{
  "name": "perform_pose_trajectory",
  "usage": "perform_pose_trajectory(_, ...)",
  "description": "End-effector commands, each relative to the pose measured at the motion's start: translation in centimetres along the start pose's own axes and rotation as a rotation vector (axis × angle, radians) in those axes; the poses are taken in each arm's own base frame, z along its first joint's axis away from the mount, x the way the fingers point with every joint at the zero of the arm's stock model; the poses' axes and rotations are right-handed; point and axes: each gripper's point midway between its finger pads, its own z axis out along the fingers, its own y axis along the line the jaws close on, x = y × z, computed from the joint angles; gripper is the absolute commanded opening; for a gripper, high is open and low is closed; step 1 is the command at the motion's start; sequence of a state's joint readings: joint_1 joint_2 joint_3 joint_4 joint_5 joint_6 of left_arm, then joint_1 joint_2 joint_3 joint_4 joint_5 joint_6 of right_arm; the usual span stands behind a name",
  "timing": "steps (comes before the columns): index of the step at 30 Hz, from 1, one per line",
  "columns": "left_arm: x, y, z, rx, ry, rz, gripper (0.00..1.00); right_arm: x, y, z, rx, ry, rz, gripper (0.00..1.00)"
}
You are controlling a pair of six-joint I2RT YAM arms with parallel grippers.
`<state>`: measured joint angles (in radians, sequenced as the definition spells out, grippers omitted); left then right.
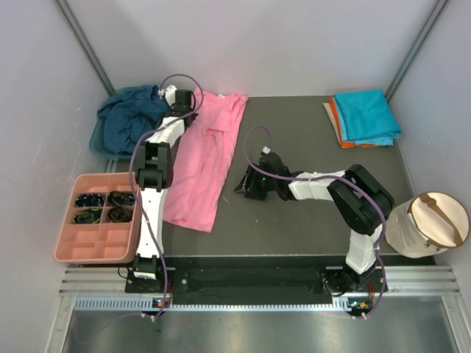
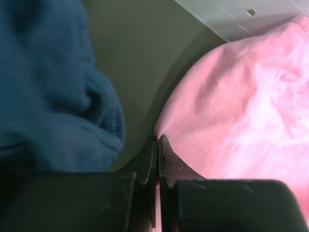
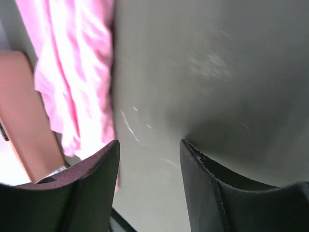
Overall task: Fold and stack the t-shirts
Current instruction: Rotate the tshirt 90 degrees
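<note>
The bright pink t-shirt (image 1: 210,154) lies in a long strip on the left half of the dark table (image 1: 309,213). My left gripper (image 1: 193,104) sits at its far left corner. In the left wrist view it (image 2: 158,139) is shut, with pink cloth (image 2: 231,111) pinched between the jaws. The navy t-shirt (image 1: 132,118) is bunched in the teal basin and shows beside the left jaws (image 2: 53,87). The turquoise t-shirt (image 1: 366,116) lies folded on the orange one (image 1: 337,121) at the far right. My right gripper (image 1: 244,185) is open and empty, low over bare table (image 3: 149,145), just right of the pink shirt (image 3: 72,72).
The salmon-pink compartment tray (image 1: 96,239) stands off the table's left edge and holds small dark items. The teal basin (image 1: 98,145) is at the far left. A round beige bag (image 1: 427,224) sits off the right edge. Grey walls close in the back and both sides.
</note>
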<state>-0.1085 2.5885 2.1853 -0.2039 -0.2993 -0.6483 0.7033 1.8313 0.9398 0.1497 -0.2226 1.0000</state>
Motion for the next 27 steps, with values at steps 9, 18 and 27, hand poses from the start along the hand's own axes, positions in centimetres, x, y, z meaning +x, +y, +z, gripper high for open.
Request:
perform_pose_trajectory(9, -0.7, 2.8, -1.1, -0.075, 0.017, 0.026, 0.0, -0.8, 4.7, 5.3, -0.097, 0.055, -0.021, 0.53)
perform_pose_trajectory(18, -0.5, 3.1, -0.9, -0.075, 0.022, 0.038, 0.0, -1.0, 4.8, 7.8, -0.097, 0.087, -0.015, 0.48)
perform_pose_trajectory(27, 0.4, 3.0, -0.7, -0.052, 0.051, 0.036, 0.0, -0.9, 4.0, 9.0, -0.074, 0.089, -0.013, 0.0)
